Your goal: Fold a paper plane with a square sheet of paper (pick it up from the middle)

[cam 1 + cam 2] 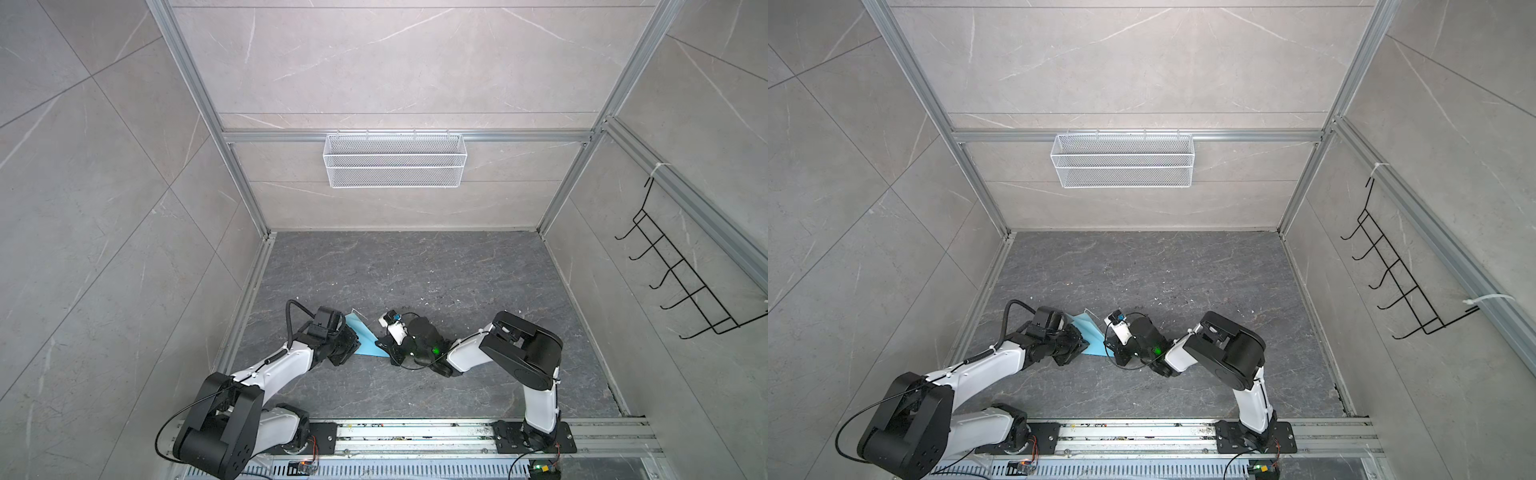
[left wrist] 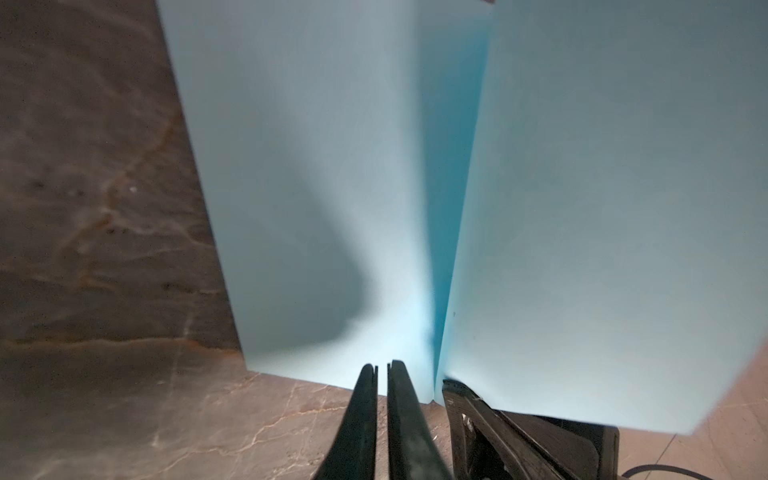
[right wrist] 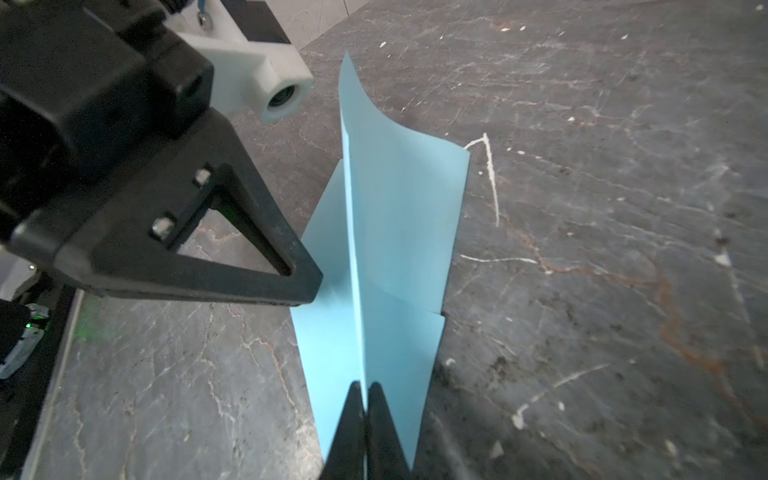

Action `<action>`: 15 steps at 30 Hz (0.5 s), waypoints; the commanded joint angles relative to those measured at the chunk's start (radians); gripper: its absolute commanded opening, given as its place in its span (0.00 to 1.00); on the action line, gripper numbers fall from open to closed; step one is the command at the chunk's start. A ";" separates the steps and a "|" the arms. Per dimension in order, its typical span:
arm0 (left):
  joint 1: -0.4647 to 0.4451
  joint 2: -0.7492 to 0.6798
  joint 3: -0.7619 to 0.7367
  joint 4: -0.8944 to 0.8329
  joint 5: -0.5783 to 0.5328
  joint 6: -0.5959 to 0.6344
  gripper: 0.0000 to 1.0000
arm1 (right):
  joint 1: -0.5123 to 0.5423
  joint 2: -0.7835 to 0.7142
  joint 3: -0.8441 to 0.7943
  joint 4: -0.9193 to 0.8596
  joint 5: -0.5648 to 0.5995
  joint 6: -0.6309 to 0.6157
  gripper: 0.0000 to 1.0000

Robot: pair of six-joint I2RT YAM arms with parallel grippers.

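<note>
The right tool (image 3: pixel 365 390) has its two black fingers pressed together, pinching the near end of a raised fold in the paper sheet (image 3: pixel 399 216). The left tool (image 2: pixel 382 368) is nearly closed, with only a thin slit between its fingers. Its tips meet the sheet's edge, and it is not clear whether any paper is caught between them.

The sheet is plain, matte and light blue. A sharp ridge runs along its middle and stands upright, with flaps spreading out on either side. In the right wrist view, the flap on the right of the frame has an upper layer curling away above a lower one. The flap on the left of the frame lies low against the surface (image 3: pixel 602 208), which is dark grey with pale veins and small white flecks.

In both top views the sheet sits in the lower middle of the frame, between the two tools.

There is one sheet and there are two tools. Also in view are one white wire basket (image 1: pixel 395 160) at upper centre and one black wire hook rack (image 1: pixel 685 282) at the right edge.
</note>
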 commanded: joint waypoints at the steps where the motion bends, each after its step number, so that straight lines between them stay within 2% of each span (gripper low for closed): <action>1: -0.004 0.024 0.013 -0.027 -0.015 0.021 0.11 | -0.007 0.031 0.032 -0.045 -0.056 0.046 0.05; 15: -0.004 0.077 0.014 -0.031 -0.021 0.033 0.09 | -0.039 0.065 0.094 -0.114 -0.159 0.151 0.06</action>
